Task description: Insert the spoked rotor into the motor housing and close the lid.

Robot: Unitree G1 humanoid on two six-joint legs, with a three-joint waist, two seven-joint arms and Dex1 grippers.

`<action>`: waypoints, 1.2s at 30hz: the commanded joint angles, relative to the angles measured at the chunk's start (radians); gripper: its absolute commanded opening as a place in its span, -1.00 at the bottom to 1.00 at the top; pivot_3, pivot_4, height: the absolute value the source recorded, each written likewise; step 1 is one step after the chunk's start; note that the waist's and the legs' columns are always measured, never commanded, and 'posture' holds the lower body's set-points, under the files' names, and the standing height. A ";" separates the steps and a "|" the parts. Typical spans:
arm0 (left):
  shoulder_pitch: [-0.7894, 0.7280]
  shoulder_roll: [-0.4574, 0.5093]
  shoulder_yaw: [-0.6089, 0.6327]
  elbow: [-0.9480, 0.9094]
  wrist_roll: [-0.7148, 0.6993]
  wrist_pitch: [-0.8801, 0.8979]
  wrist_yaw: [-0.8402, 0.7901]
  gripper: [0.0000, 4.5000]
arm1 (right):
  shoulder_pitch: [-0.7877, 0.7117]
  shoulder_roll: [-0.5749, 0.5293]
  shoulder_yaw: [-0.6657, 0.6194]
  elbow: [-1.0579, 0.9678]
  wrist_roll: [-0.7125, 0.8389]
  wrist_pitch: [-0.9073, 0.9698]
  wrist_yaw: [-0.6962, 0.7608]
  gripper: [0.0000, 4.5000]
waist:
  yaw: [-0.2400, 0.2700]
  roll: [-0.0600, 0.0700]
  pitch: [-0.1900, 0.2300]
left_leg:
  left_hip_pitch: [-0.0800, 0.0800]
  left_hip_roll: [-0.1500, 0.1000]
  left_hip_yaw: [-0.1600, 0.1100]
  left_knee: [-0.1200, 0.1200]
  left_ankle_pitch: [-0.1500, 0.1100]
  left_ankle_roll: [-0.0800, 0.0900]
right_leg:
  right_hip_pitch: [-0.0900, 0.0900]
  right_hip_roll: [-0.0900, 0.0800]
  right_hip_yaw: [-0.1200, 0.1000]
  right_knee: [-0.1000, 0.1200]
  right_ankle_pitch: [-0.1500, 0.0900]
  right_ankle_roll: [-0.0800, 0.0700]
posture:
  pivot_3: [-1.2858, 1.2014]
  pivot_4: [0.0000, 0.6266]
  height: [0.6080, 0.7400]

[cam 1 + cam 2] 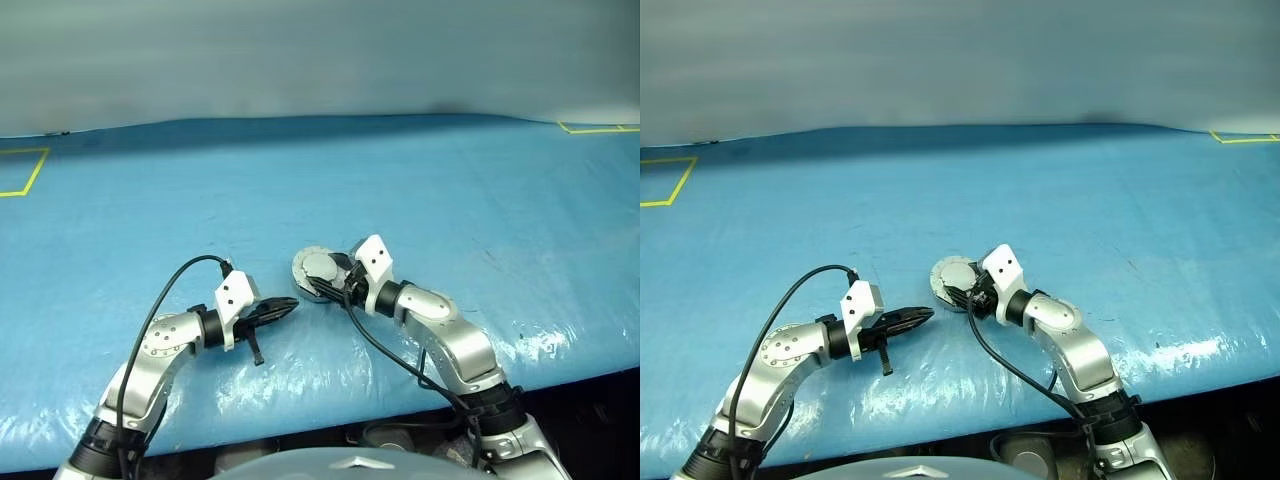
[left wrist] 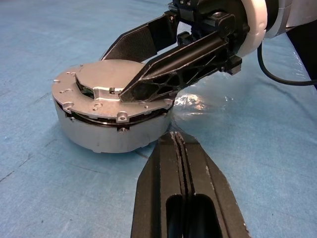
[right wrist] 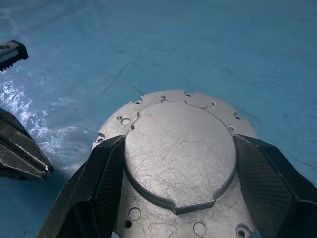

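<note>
Centrally, toward the near edge of the blue-covered tabletop (image 1: 480, 200), the motor housing (image 2: 106, 134) sat with the lid (image 3: 181, 153) lying shut on top, a dark seam showing between them. Spread wide, the right hand (image 3: 178, 193) straddled the lid, one black finger along each side of its raised centre. Just beside the housing, the left hand (image 1: 285, 306) hovered with its fingers pressed together, holding nothing.

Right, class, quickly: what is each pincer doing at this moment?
Left pincer: shut, holding nothing, beside the closed motor housing.
Right pincer: spread wide, its fingers astride the lid.
</note>
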 commanded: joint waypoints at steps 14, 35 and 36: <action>-0.019 -0.005 -0.005 -0.003 -0.002 -0.018 -0.003 -1.00 | -0.025 -0.027 0.014 0.071 -0.040 -0.016 0.012 0.35 | -0.005 -0.001 0.002 | 0.000 0.000 0.001 0.000 0.001 -0.002 | 0.000 0.002 0.001 0.000 0.000 0.001 | 0.03 -0.52 1.00; -0.017 -0.013 -0.005 0.000 0.002 -0.027 0.008 -1.00 | -0.020 0.031 0.129 0.262 -0.242 0.017 -0.143 0.35 | -0.020 -0.005 -0.002 | 0.019 0.003 -0.001 0.002 0.002 -0.003 | 0.014 0.003 0.001 0.002 0.000 0.003 | 0.03 -0.52 1.00; -0.018 -0.013 -0.005 0.001 0.003 -0.028 0.008 -1.00 | -0.019 0.024 0.146 0.262 -0.254 0.017 -0.134 0.35 | -0.020 -0.005 -0.003 | 0.022 0.003 -0.001 0.002 0.002 -0.003 | 0.015 0.003 0.001 0.002 0.000 0.003 | 0.03 -0.52 1.00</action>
